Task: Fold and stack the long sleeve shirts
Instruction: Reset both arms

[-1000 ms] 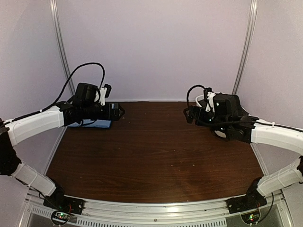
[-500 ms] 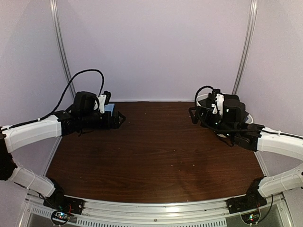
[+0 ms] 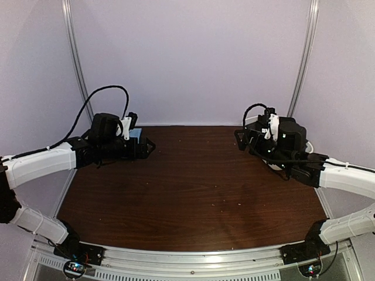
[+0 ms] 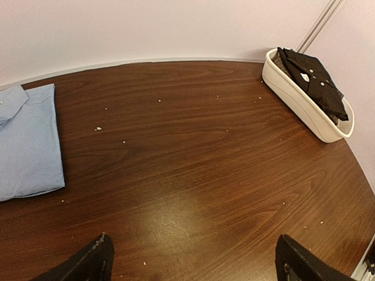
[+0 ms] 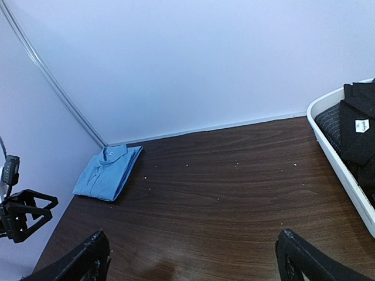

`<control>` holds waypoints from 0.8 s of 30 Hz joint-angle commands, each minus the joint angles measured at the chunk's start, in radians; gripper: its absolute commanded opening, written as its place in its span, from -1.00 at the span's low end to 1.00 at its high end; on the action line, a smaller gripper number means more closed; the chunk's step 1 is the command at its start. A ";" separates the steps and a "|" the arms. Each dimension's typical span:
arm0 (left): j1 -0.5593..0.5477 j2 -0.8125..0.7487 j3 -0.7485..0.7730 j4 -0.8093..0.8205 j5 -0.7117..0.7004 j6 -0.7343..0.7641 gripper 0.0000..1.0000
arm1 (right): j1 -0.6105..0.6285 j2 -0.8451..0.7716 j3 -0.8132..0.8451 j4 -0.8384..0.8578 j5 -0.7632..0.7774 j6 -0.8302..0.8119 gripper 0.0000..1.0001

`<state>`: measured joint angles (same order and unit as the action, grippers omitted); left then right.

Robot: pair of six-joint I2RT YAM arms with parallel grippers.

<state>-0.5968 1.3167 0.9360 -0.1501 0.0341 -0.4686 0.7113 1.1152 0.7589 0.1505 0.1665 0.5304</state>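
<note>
A folded light blue long sleeve shirt (image 4: 26, 143) (image 5: 108, 171) lies flat in the table's far left corner. In the top view only a small patch of it (image 3: 136, 133) shows behind the left arm. My left gripper (image 3: 147, 146) (image 4: 196, 257) hovers beside it, open, with nothing between its fingers. My right gripper (image 3: 239, 140) (image 5: 193, 254) hangs at the far right, open and empty too. Dark folded garments (image 4: 310, 82) (image 5: 357, 126) lie in a white tub.
The white oval tub (image 4: 296, 99) (image 5: 337, 158) stands at the far right corner, mostly hidden behind the right arm in the top view. Pale walls close the back and sides. Small crumbs dot the brown tabletop (image 3: 193, 187).
The left arm has hardly moved, and the blue shirt still peeks out behind it. The right gripper has shifted a little right and back. Both stay open.
</note>
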 commanded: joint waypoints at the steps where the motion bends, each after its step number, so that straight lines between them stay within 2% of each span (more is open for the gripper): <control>1: -0.005 0.002 0.013 0.060 0.013 0.004 0.95 | -0.003 -0.021 -0.018 0.023 0.035 0.005 1.00; 24: -0.006 0.000 0.012 0.062 0.024 -0.011 0.95 | -0.003 -0.034 -0.013 0.014 0.039 -0.004 0.99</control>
<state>-0.5968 1.3205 0.9360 -0.1490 0.0460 -0.4706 0.7113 1.1011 0.7521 0.1543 0.1841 0.5293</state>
